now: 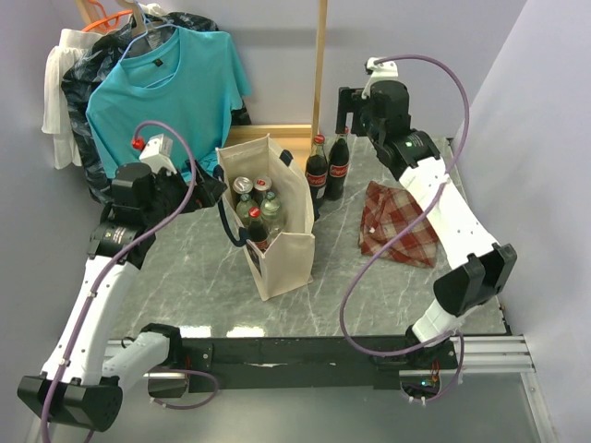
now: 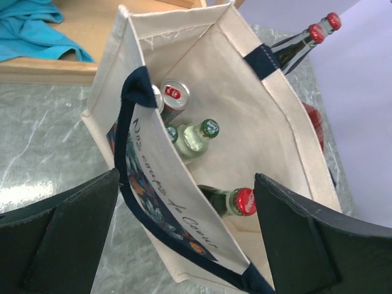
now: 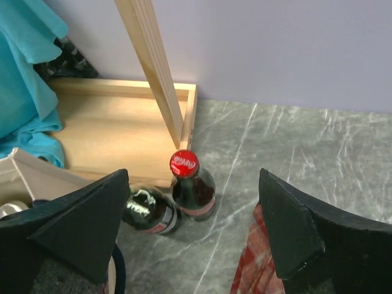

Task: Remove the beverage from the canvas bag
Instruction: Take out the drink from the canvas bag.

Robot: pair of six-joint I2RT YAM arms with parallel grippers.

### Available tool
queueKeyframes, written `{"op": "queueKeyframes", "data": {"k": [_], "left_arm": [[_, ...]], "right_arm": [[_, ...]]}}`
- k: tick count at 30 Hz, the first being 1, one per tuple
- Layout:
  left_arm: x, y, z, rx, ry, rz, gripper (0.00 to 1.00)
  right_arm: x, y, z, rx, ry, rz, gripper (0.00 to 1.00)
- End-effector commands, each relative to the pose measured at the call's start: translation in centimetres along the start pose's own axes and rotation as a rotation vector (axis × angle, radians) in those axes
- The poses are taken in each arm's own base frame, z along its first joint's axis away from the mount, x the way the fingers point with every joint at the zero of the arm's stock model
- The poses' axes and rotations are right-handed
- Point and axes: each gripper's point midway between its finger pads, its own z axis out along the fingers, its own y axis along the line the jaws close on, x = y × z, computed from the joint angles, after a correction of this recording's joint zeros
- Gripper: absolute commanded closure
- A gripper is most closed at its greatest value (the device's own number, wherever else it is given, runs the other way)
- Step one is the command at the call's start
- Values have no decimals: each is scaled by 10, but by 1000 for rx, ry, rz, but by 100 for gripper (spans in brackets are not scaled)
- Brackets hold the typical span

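Note:
The cream canvas bag (image 1: 288,258) with navy handles stands open mid-table. Inside it lie silver cans (image 2: 174,95), two green-capped bottles (image 2: 199,131) and a red-capped cola bottle (image 2: 239,201). My left gripper (image 2: 187,177) is open and just left of the bag, both fingers outside it. It is at the bag's left rim (image 1: 208,189) in the top view. Two cola bottles (image 3: 193,187) (image 3: 147,211) stand on the table right of the bag. My right gripper (image 3: 195,177) hangs open above them (image 1: 349,120), holding nothing.
A red-and-white plaid cloth bag (image 1: 399,224) lies right of the bottles. A shallow wooden tray (image 3: 116,131) and an upright wooden post (image 1: 319,65) stand at the back. A teal shirt (image 1: 171,88) hangs behind the left arm. The wall is close on the right.

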Motion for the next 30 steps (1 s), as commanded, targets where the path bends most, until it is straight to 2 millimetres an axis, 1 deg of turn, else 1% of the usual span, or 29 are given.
{"op": "queueKeyframes", "data": {"k": [1,4,5,6,7,8,9,12,15,18,19,21,22,24,25,26,27,28,29,30], "left_arm": [[2,3,-7,-12,-28,-9,4],[5,-1,-14,9,-32,-10,4],[5,-1,-16,11,-36,-7,4],[5,-2,-20,13,-47,-2,4],[4,2,-22,-10,-52,-1,4],[2,2,-24,-17,-61,-2,4],[0,1,-27,-21,-68,4,4],[-2,1,-33,-28,-78,14,4],[1,-1,-33,-12,-66,14,4],[6,-6,-30,19,-34,24,4],[4,-7,-31,19,-37,16,4],[4,-7,-32,18,-33,7,4],[3,-10,-34,23,-36,-1,4],[2,-13,-41,34,-51,-12,4],[8,-13,-41,44,-45,-28,4],[7,-19,-49,77,-74,-20,4],[13,-19,-48,97,-73,-13,4],[12,-18,-51,88,-79,-6,4],[11,-16,-51,76,-77,2,4],[0,-18,-56,61,-100,33,4]], "right_arm": [[-16,0,-24,-9,-47,43,7],[-12,5,-34,-33,-14,59,1],[-13,6,-41,-41,-13,61,0],[-13,8,-45,-52,-16,60,0],[-3,13,-46,-80,3,51,0],[-9,14,-56,-96,-19,56,0],[-9,16,-61,-107,-22,52,0],[-4,15,-76,-111,-21,41,0],[2,13,-91,-108,-14,29,0],[6,15,-108,-119,-21,31,0],[6,19,-118,-138,-29,34,0],[7,23,-129,-162,-37,42,0],[6,24,-139,-178,-49,44,0],[10,38,-153,-261,-40,27,0],[7,41,-161,-290,-47,26,0],[12,45,-167,-306,-22,27,0],[12,46,-171,-318,-11,32,0],[9,48,-176,-331,-10,39,0],[13,51,-179,-344,9,50,0],[14,53,-180,-358,14,55,0]]}}
